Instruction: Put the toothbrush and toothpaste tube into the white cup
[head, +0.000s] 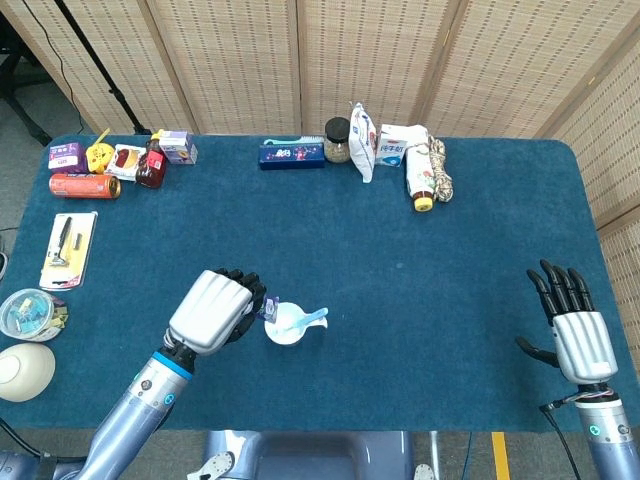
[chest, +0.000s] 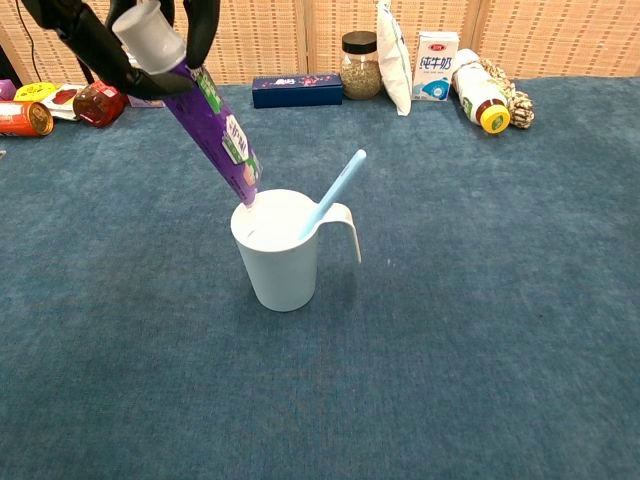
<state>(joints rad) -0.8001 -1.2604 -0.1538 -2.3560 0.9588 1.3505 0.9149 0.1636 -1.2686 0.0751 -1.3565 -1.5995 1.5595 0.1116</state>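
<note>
At left of centre, the purple toothpaste tube (chest: 213, 131) is gripped by the left hand (head: 215, 309), its tip at the white cup (chest: 277, 251) rim. The toothbrush (chest: 333, 193) is leaned inside. At lower right, the right hand (head: 572, 326) is held spread, empty.

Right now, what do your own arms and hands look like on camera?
Both hands, left hand and right hand, have silver-grey plates on the back and black fingers. The forearms are bluish-grey metallic tubes; the left arm has a bright blue band and a black ring at the wrist. The right wrist has small teal markings.
</note>
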